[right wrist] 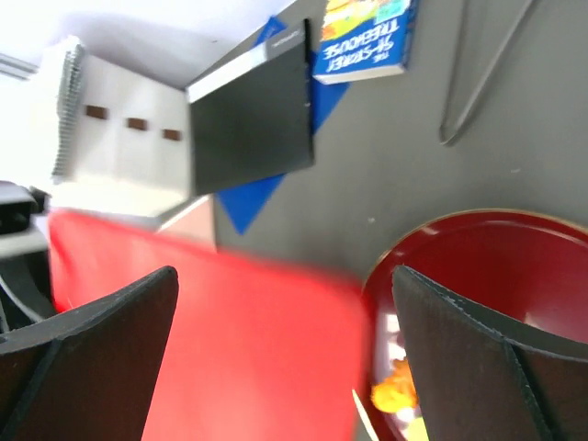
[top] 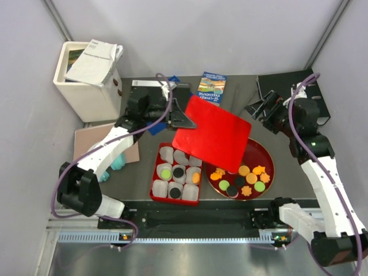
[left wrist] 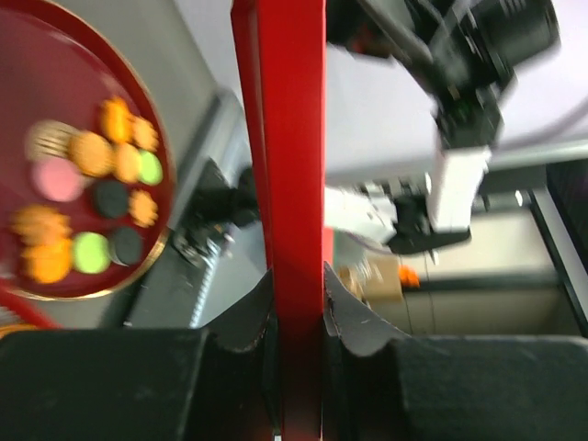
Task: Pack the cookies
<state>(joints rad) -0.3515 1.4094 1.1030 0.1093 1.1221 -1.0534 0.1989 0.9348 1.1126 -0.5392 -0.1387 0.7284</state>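
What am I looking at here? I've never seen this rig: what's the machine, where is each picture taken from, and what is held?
The machine is a left arm and a right arm, bolted at the near edge of a table. One picture looks down from above. The other two come from cameras on the wrists, so each shows its own black fingers. On the table are a red box of white paper cups, some holding cookies, and a round plate with more. A white bin and a blue book lie farther back. The left gripper is shut on a flat red lid, held above box and plate. The right gripper is open and holds nothing.
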